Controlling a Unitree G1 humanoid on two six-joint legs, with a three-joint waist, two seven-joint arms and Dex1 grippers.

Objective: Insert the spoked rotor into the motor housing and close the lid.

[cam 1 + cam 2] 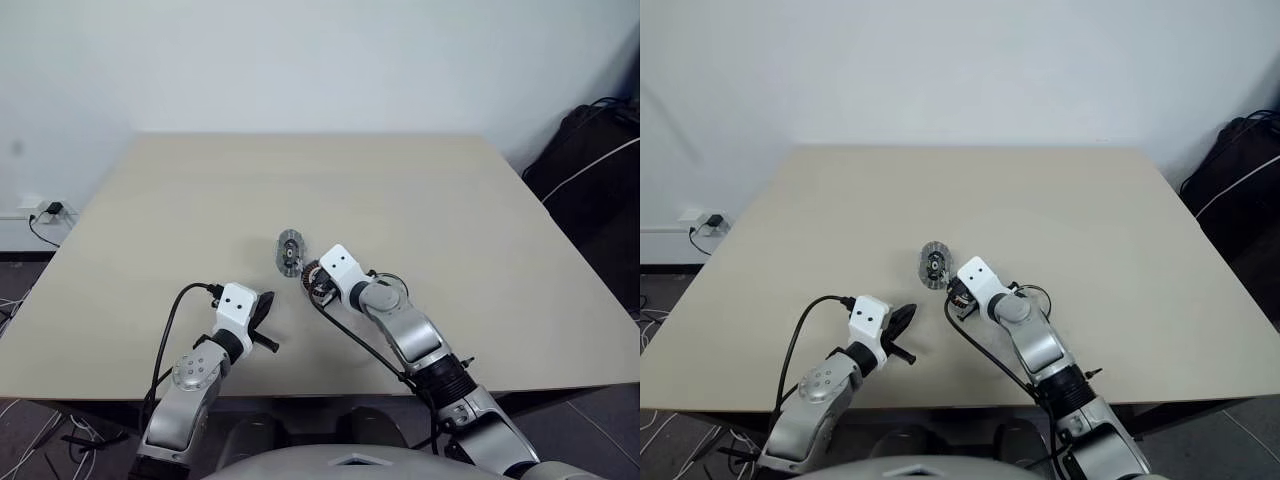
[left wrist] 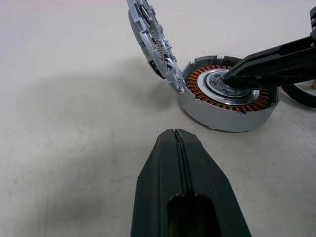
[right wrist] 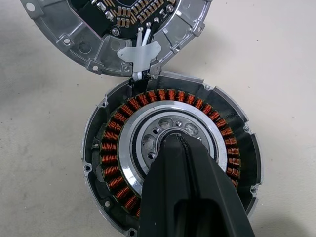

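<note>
Right tool [image 3: 173, 140] clenched, black fingers pressed together, gripping nothing, tip planted at centre of silvery spoked rotor [image 3: 170, 133] already seated inside round grey motor housing with copper-brown windings [image 3: 111, 163]. Pointing down and toward robot's left, straight onto rotor hub. Round silver-grey metal lid with dark inner face [image 3: 94, 39] propped on edge, leaning against housing rim on far-left side, still attached by short white wires at one spot, not yet down. Lid just beyond right tool's tip, touching housing; flat face tilted steeply, roughly upright. Left tool [image 2: 178, 148] also clenched, empty, hovering above beige counter [image 1: 450, 200], near housing on robot's left, apart from it. Right arm clearly nearer. Judged: rotor insertion about done; closing needs lid tipped over toward housing, pivoting at wired edge.
</note>
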